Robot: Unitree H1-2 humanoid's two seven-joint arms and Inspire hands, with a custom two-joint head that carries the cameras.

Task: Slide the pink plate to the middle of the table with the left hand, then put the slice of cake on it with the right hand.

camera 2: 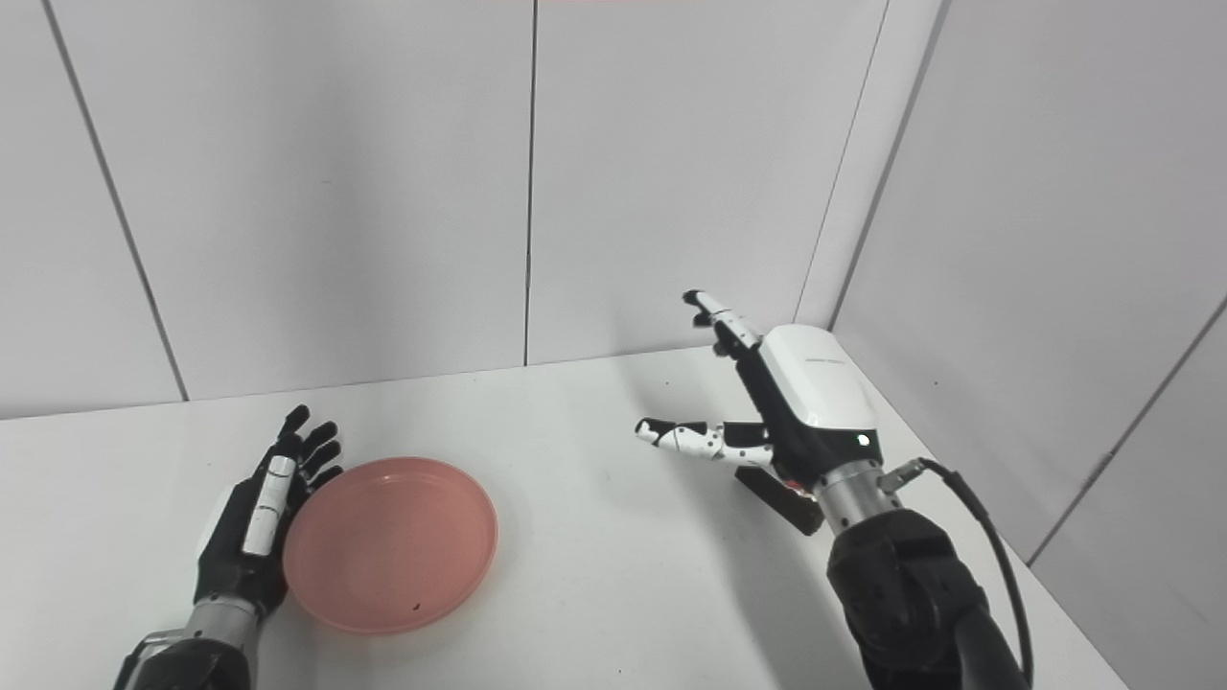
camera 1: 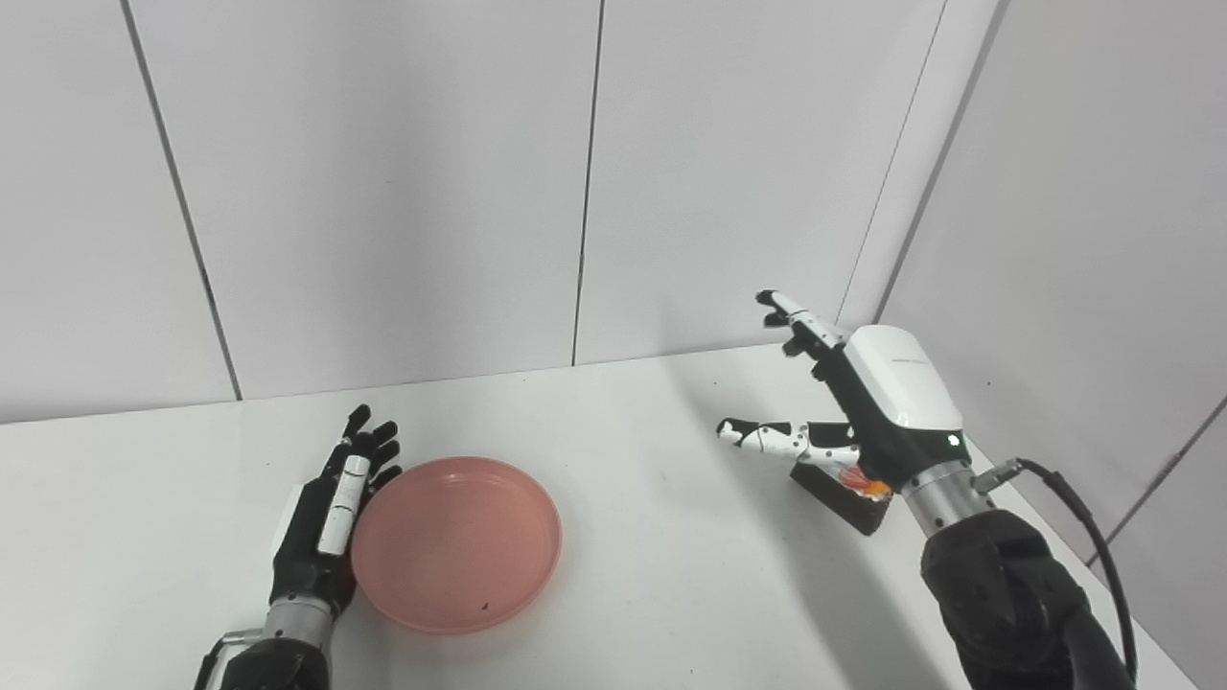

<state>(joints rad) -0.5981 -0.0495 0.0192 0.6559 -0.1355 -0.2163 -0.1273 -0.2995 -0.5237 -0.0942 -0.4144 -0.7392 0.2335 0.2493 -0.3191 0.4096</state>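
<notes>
The pink plate (camera 1: 457, 543) lies on the white table, left of centre. My left hand (camera 1: 331, 513) is open, fingers straight, its edge against the plate's left rim. The slice of cake (camera 1: 844, 491), dark brown with an orange bit on top, lies on the table at the right. My right hand (camera 1: 844, 402) hovers over the cake, open, fingers spread, thumb pointing left, holding nothing. The hand and wrist hide part of the cake. The same scene shows in the right eye view, with the plate (camera 2: 390, 543) and the cake (camera 2: 781, 498).
The white table (camera 1: 652, 537) meets grey wall panels at the back and on the right. Its right edge runs close behind my right arm. A black cable (camera 1: 1083, 517) loops off the right wrist.
</notes>
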